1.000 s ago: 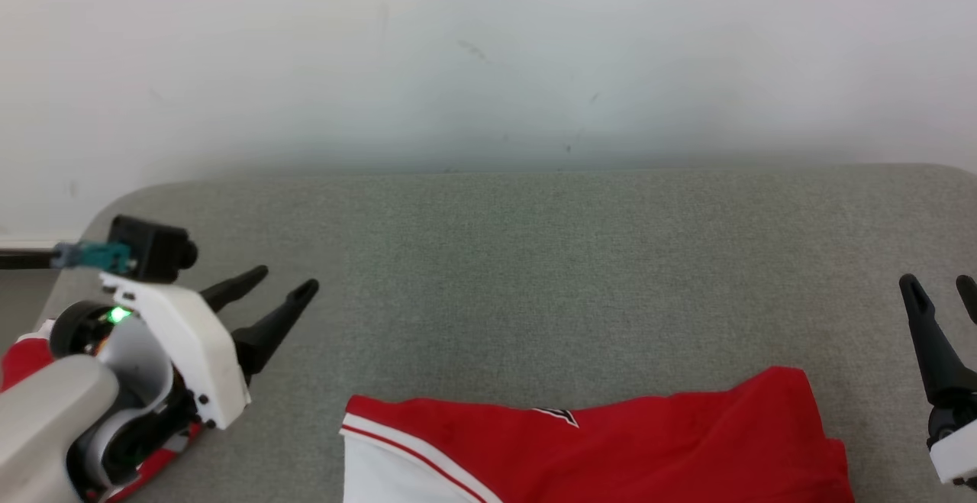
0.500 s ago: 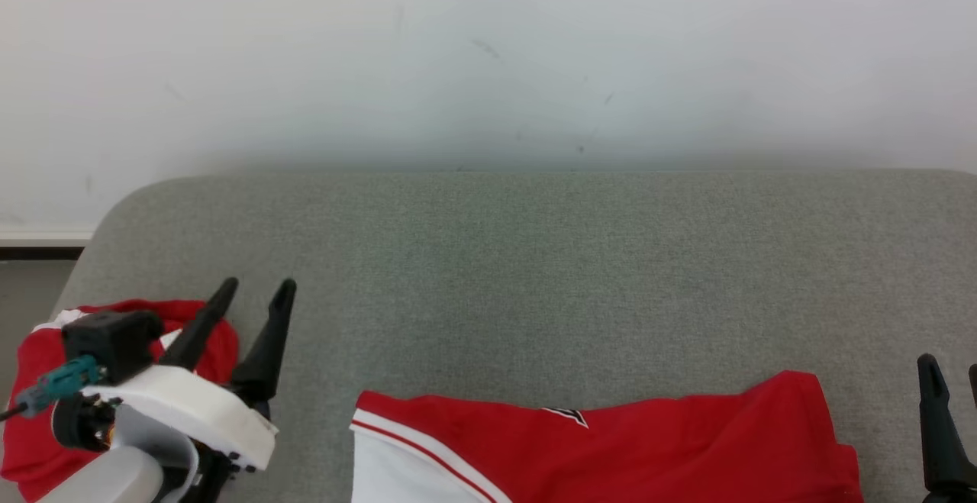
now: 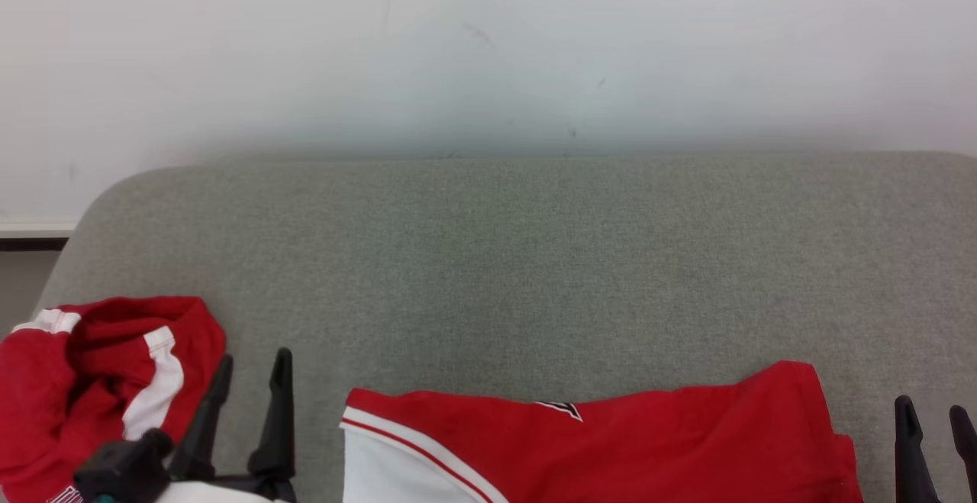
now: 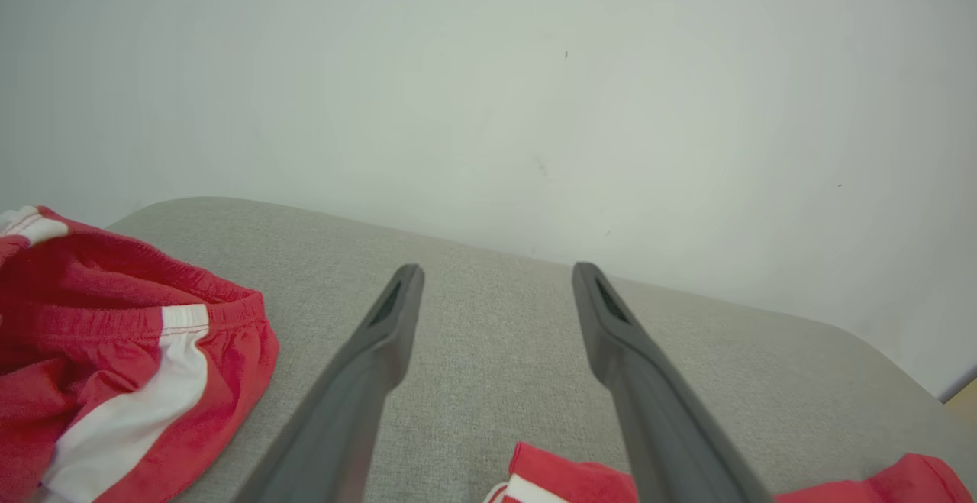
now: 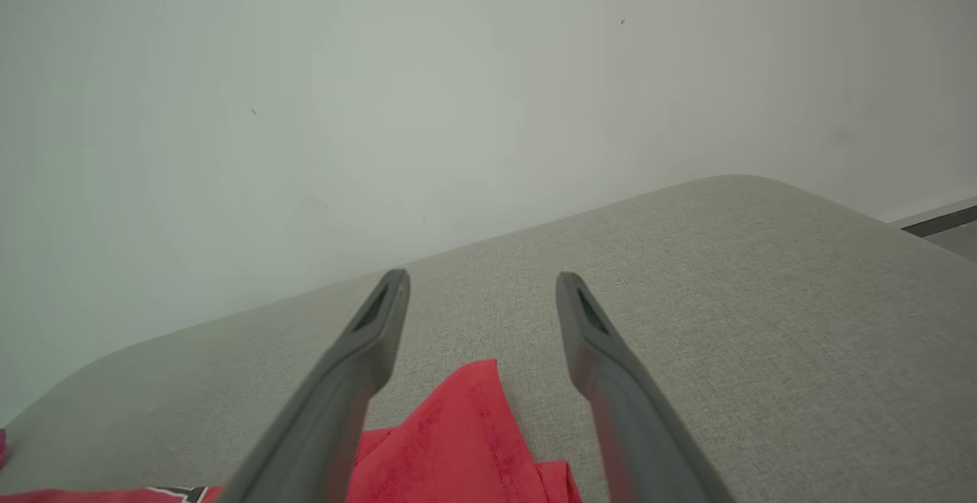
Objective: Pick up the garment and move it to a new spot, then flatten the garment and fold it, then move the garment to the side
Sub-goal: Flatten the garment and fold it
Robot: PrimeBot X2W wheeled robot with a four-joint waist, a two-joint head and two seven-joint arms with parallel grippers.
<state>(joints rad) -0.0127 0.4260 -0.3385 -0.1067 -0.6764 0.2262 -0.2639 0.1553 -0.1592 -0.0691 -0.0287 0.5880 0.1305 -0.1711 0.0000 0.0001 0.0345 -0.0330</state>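
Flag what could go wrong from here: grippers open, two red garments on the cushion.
1. The left gripper sits open between the crumpled garment and the flat garment; it could grab the wrong one.
2. The crumpled garment lies near the left edge of the cushion; a nudge might push it off.
3. The flat garment runs past the head view's bottom edge; the right gripper may grasp it half blind.

Your left gripper [image 3: 254, 356] has drawn back to the bottom edge of the head view, and its fingers now point straight up instead of slanting right. That uncovers the crumpled red garment [image 3: 91, 381] its wrist was hiding. Your right gripper [image 3: 932, 405] has sunk lower too.
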